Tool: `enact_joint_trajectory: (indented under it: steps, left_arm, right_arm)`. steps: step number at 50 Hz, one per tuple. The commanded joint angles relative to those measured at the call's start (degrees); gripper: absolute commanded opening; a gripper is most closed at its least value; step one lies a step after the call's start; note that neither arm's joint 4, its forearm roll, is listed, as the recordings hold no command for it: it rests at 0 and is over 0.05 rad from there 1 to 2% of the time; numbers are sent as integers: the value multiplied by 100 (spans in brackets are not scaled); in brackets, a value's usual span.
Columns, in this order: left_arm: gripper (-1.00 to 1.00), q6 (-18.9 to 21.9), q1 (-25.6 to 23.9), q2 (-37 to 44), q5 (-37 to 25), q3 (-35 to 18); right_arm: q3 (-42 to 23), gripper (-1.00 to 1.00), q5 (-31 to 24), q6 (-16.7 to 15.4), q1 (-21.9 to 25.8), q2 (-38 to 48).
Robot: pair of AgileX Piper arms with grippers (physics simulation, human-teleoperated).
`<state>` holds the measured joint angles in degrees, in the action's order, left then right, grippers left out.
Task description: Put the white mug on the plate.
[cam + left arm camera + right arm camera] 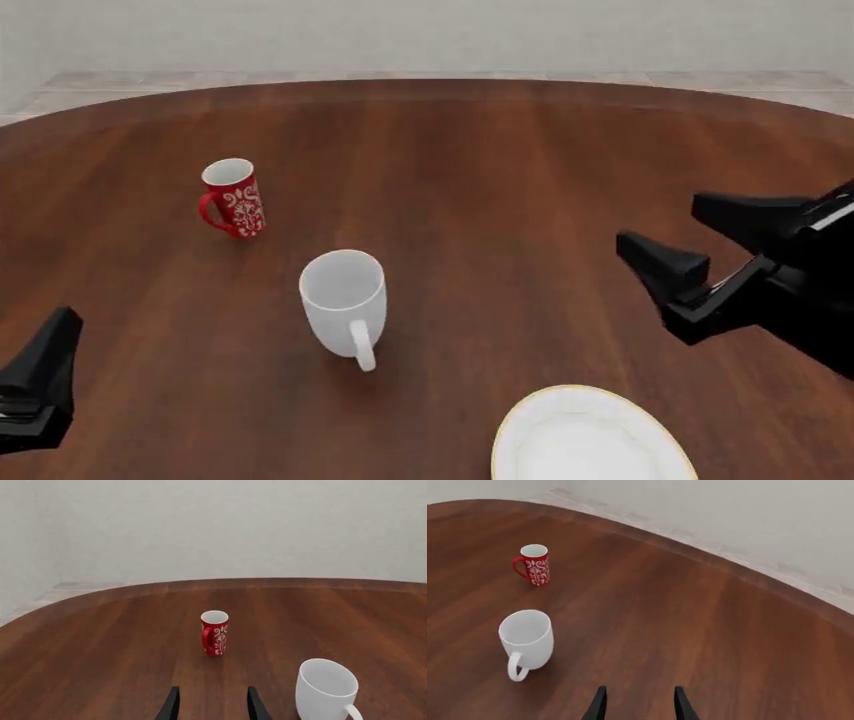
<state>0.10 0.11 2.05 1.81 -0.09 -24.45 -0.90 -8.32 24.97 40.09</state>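
The white mug (343,296) stands upright near the table's middle, its handle (362,346) pointing toward the near edge; it also shows in both wrist views (325,690) (527,638). The plate (587,445), white with a gold rim, lies at the near edge, right of the mug and partly cut off by the frame. My right gripper (659,222) hovers open at the right, well clear of mug and plate, nothing between its fingers (598,703). My left gripper (210,692) is open at the near left, empty, with the white mug off to one side.
A smaller red mug (234,198) with a white pattern stands upright at the back left, behind the white mug. The brown wooden table (534,160) has a curved far edge, with a pale floor and wall beyond.
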Motion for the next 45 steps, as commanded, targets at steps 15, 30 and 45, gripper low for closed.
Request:
enact_joint_trajectory:
  steps: [15, 30, 45]
  left_arm:
    - [100, -1, 3, -105, -100, 6]
    - [100, 1, 4, -137, -130, 6]
    - [100, -3, 7, -118, -120, -2]
  right_arm:
    - [-1349, 100, -1051, 1356, 975, 1405]
    - [-1850, 100, -1446, 1621, 1302, 2106]
    - [-2447, 100, -1728, 2055, 1735, 2674]
